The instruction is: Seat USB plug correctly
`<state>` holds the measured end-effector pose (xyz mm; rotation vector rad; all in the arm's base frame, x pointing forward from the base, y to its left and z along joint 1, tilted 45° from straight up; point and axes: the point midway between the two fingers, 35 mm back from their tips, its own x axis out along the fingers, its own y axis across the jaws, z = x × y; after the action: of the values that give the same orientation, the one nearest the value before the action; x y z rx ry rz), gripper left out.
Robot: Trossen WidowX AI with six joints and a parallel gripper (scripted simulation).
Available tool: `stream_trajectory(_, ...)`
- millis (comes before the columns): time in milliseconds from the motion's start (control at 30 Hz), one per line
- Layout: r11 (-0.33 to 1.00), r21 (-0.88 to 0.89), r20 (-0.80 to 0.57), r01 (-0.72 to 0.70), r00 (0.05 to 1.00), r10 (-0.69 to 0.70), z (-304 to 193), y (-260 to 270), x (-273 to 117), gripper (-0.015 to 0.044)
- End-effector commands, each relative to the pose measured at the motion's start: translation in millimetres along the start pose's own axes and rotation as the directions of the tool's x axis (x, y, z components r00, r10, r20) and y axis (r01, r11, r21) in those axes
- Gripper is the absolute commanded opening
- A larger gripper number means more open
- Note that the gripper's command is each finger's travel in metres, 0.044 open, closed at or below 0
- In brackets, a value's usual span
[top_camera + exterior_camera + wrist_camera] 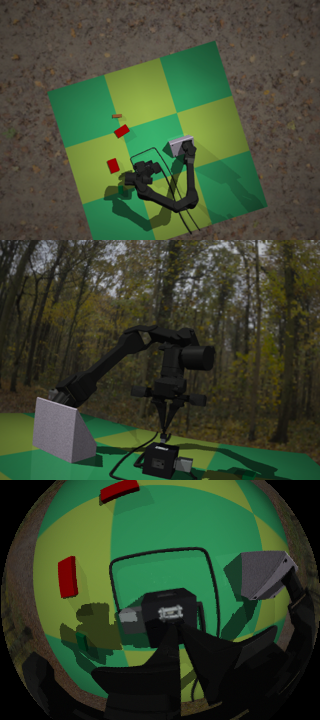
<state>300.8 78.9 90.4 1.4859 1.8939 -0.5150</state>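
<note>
The black power cube [167, 459] [154, 632] stands on the table, with a bright metal socket [161, 447] [171, 613] on top. My gripper [163, 430] points straight down above it, shut on the small black USB plug [163, 436]. The plug is upright, and its pale metal end shows below the black body, over the cube's top. It looks clear of the socket, with a small gap below it. The fingers hide the plug in the wrist view, and the arm hides the cube in the top view. Which way round the plug faces cannot be told.
A grey-white adapter [184, 464] [131, 617] sticks out of the cube's side. Black cables [166, 165] [216, 585] loop around it. Two red blocks [121, 131] [113, 165], an orange block [116, 116] and a green block [120, 189] lie nearby. A pale wedge [177, 148] [54, 429] stands by the arm's base.
</note>
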Motion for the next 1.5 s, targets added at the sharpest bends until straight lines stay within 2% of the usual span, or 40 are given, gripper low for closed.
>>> stream_trajectory(0, 1.0, -0.005, 0.004, 0.0, 1.0, 0.0, 0.3, 0.6, -3.0, 0.0)
stream_trajectory(333, 1.0, -0.032, 0.002, 0.0, 1.0, 0.0, 0.1, 0.2, -5.5, 0.0)
stream_trajectory(733, 0.947, -0.322, 0.0, 0.0, 1.0, 0.0, 0.0, 0.0, -4.7, 0.0)
stream_trajectory(1100, 0.817, -0.577, 0.0, 0.0, 1.0, 0.0, 0.0, 0.0, -4.6, 0.0)
stream_trajectory(1467, 0.619, -0.785, 0.0, 0.0, 1.0, 0.0, 0.0, 0.0, -4.6, 0.0)
